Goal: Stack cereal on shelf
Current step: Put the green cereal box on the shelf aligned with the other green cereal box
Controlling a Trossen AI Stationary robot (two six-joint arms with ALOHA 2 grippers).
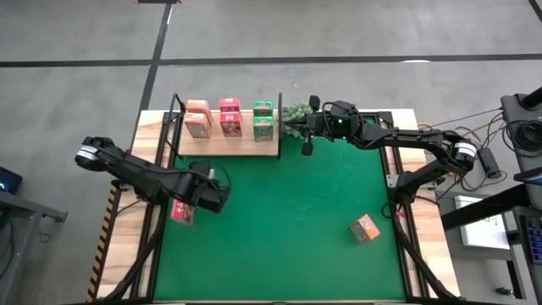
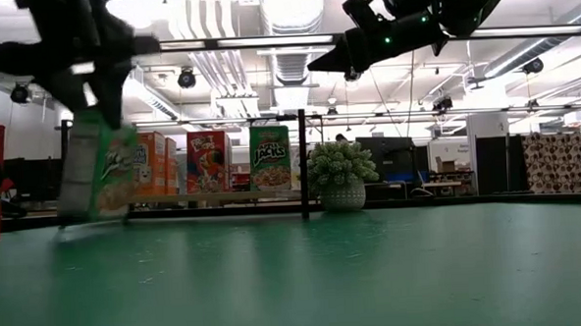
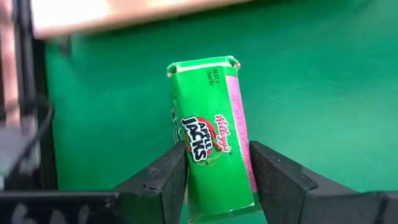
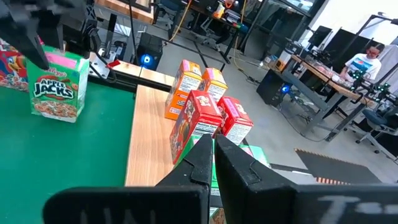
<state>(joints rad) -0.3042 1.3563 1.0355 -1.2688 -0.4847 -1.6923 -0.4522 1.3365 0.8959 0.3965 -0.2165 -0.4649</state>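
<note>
Left claw (image 3: pixel 217 168) has its two fingers pressed against the sides of a green cereal box (image 3: pixel 212 140), partly closed around it, near the left edge of the green mat (image 1: pixel 296 229). That box hangs tilted in the claw, lifted above the mat. Just beside it, at the mat's left border, a red cereal box (image 1: pixel 181 212) sits by the black frame rail. Wide bare mat lies to the right, broken only by an orange cereal box (image 1: pixel 365 228) near the right edge. At the back of the table (image 1: pixel 127 246) the shelf (image 1: pixel 227 146) carries six boxes in pairs: orange, red, green, with a small plant (image 1: pixel 295 113) just off its right end. The left arm reaches in low from the left side. The right claw (image 1: pixel 306 146) hangs shut and empty near the plant, its arm stretched in from the right.
</note>
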